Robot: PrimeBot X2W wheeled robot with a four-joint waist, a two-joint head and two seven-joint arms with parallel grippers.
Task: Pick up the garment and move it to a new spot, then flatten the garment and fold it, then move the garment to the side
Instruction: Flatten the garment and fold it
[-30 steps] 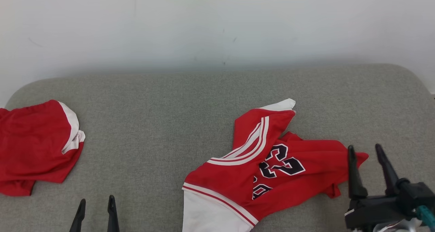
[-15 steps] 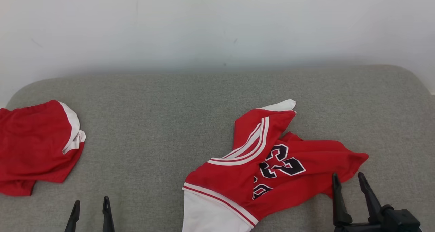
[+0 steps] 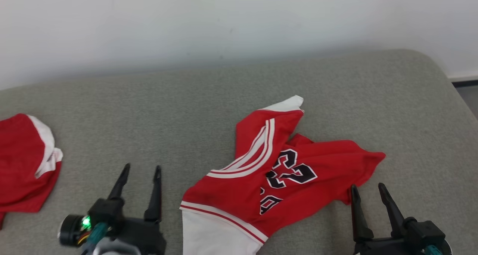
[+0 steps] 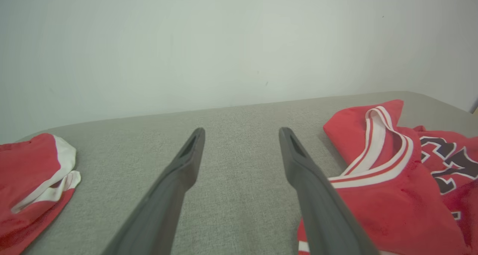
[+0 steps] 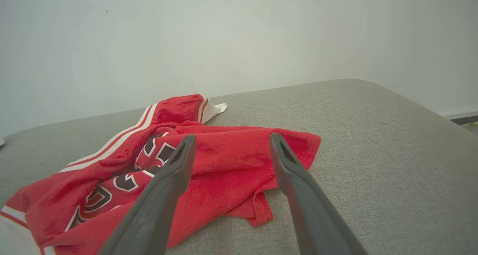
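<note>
A red garment with white trim [image 3: 22, 165] lies bunched well to the left of the left end effector [image 3: 142, 167], roughly level with its tips, with its white edge turned toward that end effector. It rests on a grey woven-fabric surface [image 3: 186, 98] that spreads beneath and ahead of both end effectors and ends in a rounded corner ahead and to the right of the right end effector [image 3: 366, 186]. Beyond the surface's far edge, ahead of both, stands a plain white wall [image 3: 224, 16] with a few faint dark specks. Past the rounded corner, a dark baseboard [image 3: 463, 82] runs along the wall's foot above a patch of grey floor [image 3: 469, 100].
</note>
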